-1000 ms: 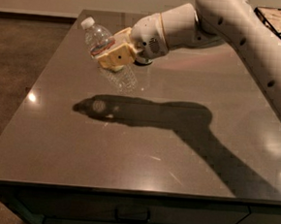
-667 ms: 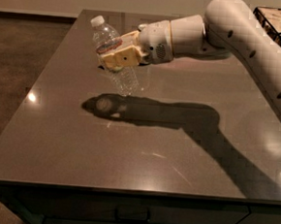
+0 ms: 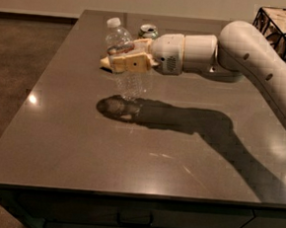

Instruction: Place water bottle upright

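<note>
The water bottle (image 3: pixel 123 60) is clear ribbed plastic with a white cap. It hangs nearly upright, cap tilted a little to the left, held above the dark table (image 3: pixel 71 145). My gripper (image 3: pixel 121 61) is shut on the water bottle at its middle, its tan fingers (image 3: pixel 129 63) hiding the label band. The bottle's base is a little above the table, over its own shadow. The white arm reaches in from the right.
A green-and-white soda can (image 3: pixel 149 31) stands at the far edge, just behind the gripper. A dark wire basket (image 3: pixel 283 25) sits at the back right corner. The table's left edge drops to a brown carpeted floor.
The bottle has turned from strongly tilted to nearly upright. The arm has lowered and levelled out, uncovering the soda can behind it.
</note>
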{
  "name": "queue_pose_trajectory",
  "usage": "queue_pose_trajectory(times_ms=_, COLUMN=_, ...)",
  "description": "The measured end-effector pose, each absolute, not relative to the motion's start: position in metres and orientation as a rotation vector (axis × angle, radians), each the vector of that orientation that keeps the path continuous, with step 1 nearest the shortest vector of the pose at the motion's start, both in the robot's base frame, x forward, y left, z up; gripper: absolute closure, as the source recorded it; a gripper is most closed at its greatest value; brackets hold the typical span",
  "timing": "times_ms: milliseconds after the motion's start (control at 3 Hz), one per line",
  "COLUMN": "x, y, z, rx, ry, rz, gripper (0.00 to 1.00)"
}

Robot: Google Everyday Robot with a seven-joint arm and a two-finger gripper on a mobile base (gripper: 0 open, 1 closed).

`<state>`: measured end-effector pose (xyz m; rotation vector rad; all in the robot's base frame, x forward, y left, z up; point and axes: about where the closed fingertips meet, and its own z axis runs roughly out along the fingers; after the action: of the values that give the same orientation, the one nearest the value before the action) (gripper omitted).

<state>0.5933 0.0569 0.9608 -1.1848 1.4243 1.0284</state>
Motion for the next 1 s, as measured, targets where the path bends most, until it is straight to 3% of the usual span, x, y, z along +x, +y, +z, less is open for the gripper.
queue_pose_trajectory(times_ms=1000, x=0.5953, y=0.0459, z=0.9489, rx=-1.055, ry=1.349, rz=1.084, gripper=1.0)
